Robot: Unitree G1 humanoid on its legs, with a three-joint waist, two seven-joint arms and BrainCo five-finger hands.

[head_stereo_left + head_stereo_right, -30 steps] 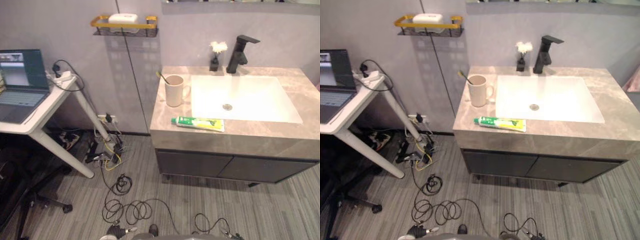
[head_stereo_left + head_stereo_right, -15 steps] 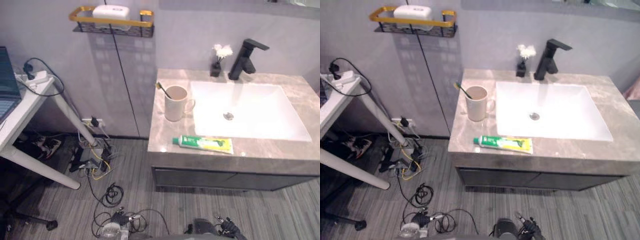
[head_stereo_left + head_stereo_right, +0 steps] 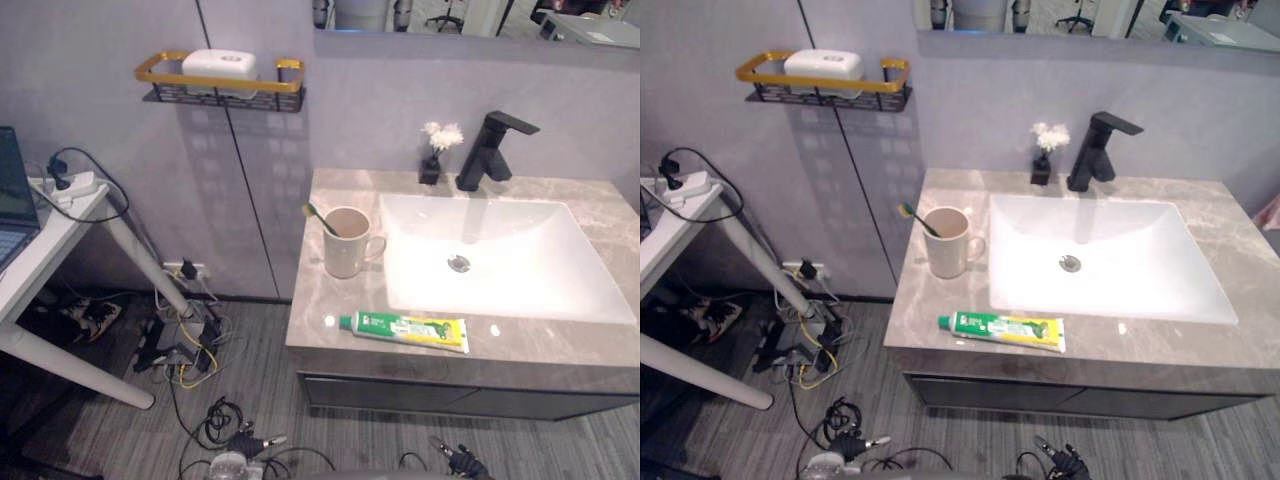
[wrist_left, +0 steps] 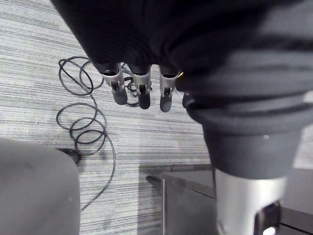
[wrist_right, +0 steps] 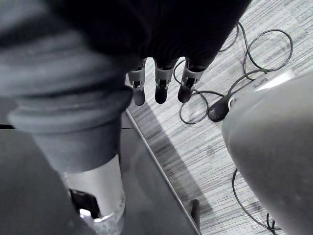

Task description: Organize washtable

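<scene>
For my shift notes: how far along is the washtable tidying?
Done: the toothbrush already stands in the mug. In hand: nothing; the left hand and right hand hang open over the floor. Left: the toothpaste tube lies flat near the front edge of the countertop, likely to be stood in the mug.

Silver dark-tipped fingers [image 4: 142, 92], dark ribbed cover [image 4: 205, 44]

Toothpaste [image 3: 405, 330] flat — toothbrush [image 3: 316, 216] in mug [image 3: 345, 248]
</scene>
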